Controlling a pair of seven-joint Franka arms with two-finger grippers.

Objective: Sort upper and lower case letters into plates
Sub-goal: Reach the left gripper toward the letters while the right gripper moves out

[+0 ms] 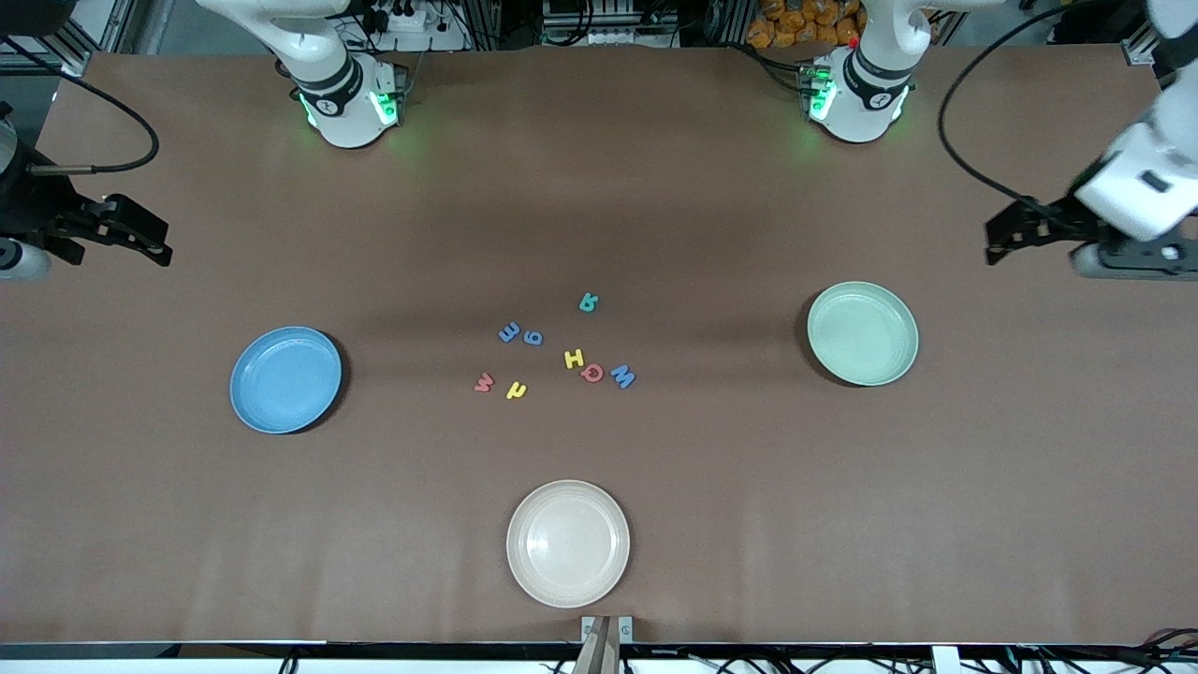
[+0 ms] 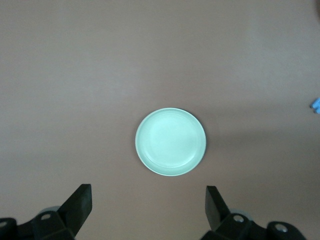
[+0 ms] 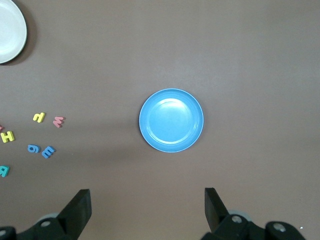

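Holding both arms high at the table's two ends, I have nothing gripped yet. My left gripper (image 1: 994,245) hangs over bare table at the left arm's end, fingers spread wide apart and empty; its wrist view looks straight down past the two fingertips onto the mint green plate (image 2: 171,142), which sits just inward of it toward the table's middle. My right gripper (image 1: 159,245) hangs the same way at the right arm's end, fingers also wide apart and empty, with the blue plate (image 3: 171,120) lying just inward of it.

Going further inward from either gripper, the letters (image 1: 552,348) lie in a loose scatter on the brown table (image 1: 599,187) between the two plates, well apart from both. All eight are still outside the plates, so sorting has not begun. The cluster stretches roughly along the line from one plate to the other. The blue W (image 1: 622,377) and the teal letter (image 1: 588,302) sit at the end toward my left gripper; the red letter (image 1: 484,383) and the blue E (image 1: 509,331) sit toward my right. I judge each arm should take its own nearer end.

A cream plate (image 1: 567,543) lies closest to the front camera, unused.
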